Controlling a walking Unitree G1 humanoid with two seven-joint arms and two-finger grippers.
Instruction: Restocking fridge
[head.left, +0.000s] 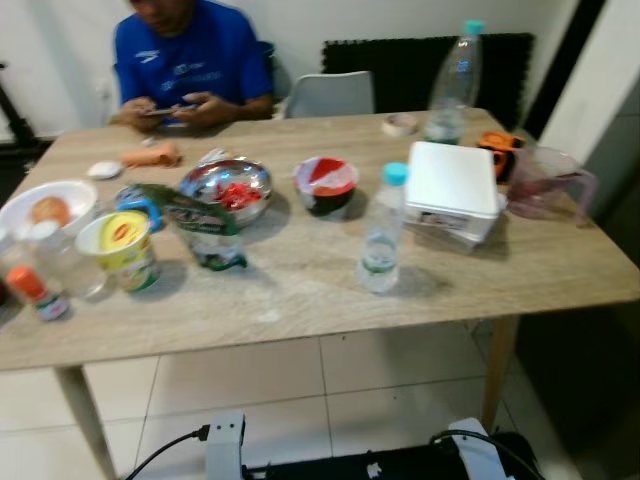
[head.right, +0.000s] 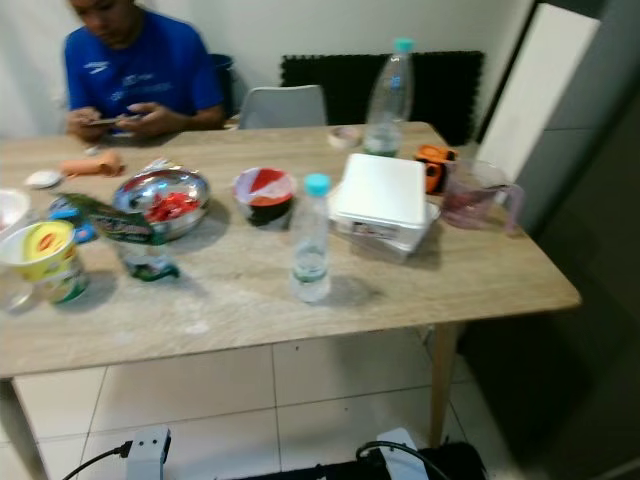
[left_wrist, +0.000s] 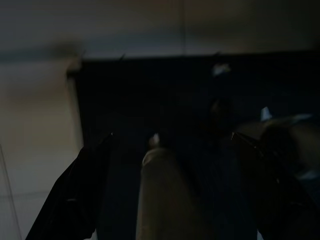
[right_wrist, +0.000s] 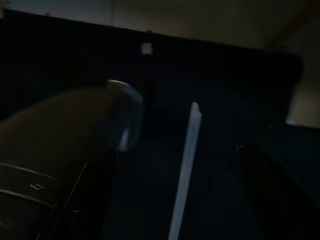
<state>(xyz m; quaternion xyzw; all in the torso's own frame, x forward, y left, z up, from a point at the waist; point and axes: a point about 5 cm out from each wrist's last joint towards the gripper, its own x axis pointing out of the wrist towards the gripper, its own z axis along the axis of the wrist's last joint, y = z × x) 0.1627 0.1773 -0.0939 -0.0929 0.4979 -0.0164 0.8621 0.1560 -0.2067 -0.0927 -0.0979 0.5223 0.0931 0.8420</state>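
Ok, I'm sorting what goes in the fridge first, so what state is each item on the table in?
small water bottle: upright, capped
tall bottle: upright, capped
white box: closed
steel bowl: uncovered, red contents
pink jug: upright, looks empty
yellow-lidded tub: lidded

Pale wood-grain table, clear bottle with teal cap, white box, red-and-white bowl, yellow cup, person's blue shirt.

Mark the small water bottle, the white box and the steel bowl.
small water bottle (head.left: 382, 240), left eye view, clear body.
white box (head.left: 453, 180), left eye view, lid top.
steel bowl (head.left: 200, 182), left eye view, left rim.
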